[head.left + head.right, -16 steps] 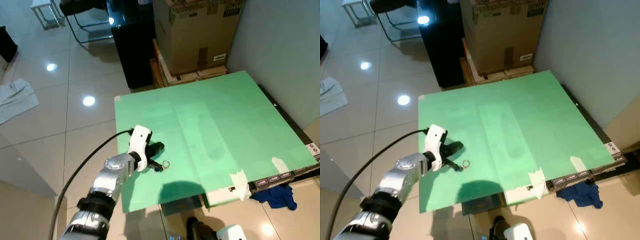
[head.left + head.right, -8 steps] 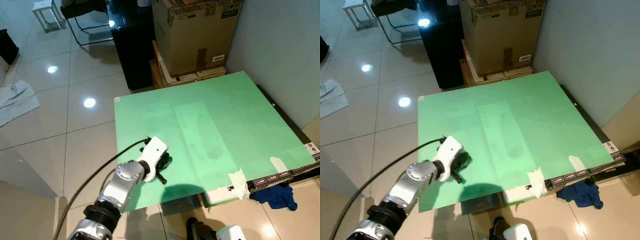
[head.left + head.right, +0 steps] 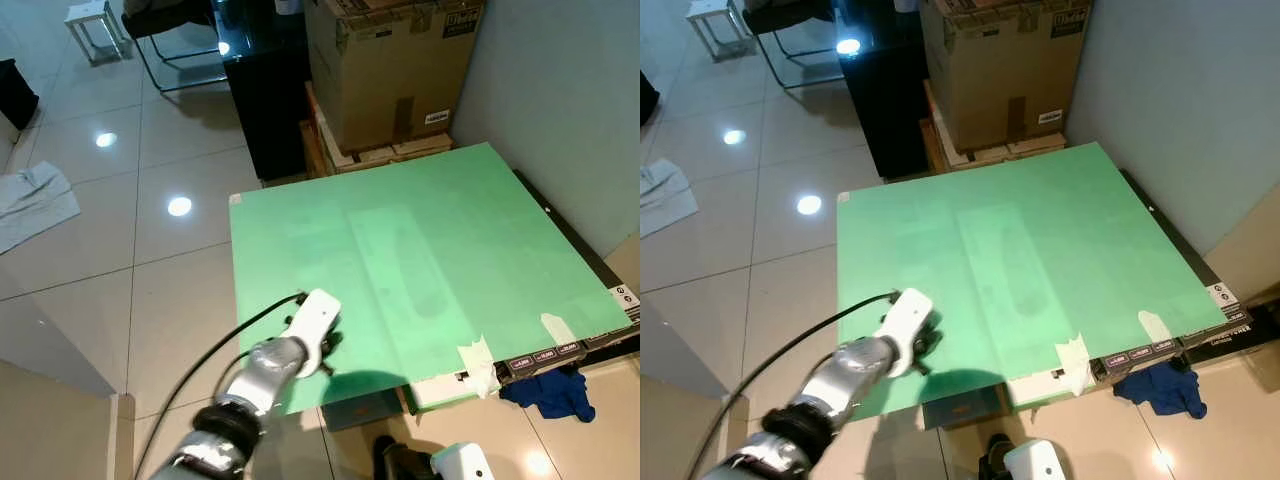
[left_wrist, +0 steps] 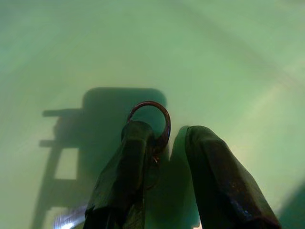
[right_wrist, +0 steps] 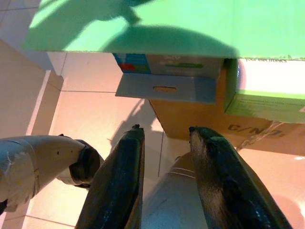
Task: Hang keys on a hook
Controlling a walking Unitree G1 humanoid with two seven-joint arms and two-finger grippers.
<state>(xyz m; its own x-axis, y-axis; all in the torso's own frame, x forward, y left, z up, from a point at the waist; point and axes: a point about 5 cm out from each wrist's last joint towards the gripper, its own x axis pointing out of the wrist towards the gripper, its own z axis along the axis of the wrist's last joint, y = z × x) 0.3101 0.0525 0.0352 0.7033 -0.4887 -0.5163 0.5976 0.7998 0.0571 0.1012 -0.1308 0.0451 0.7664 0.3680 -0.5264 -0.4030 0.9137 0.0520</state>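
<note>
Low in the frame's middle, the left pincer (image 4: 159,157) is now pressing onto the flat green tabletop (image 3: 450,250), fingers apart around the small dark metal key ring (image 4: 151,121), closing in to grasp.

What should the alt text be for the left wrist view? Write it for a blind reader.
The left end effector points its two black fingers down at a flat green board, with a round metal key ring at the fingertips. The ring lies against one finger; whether it is gripped is unclear.

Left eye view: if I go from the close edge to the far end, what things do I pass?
Left gripper on the green board → cardboard box → chair.
</note>
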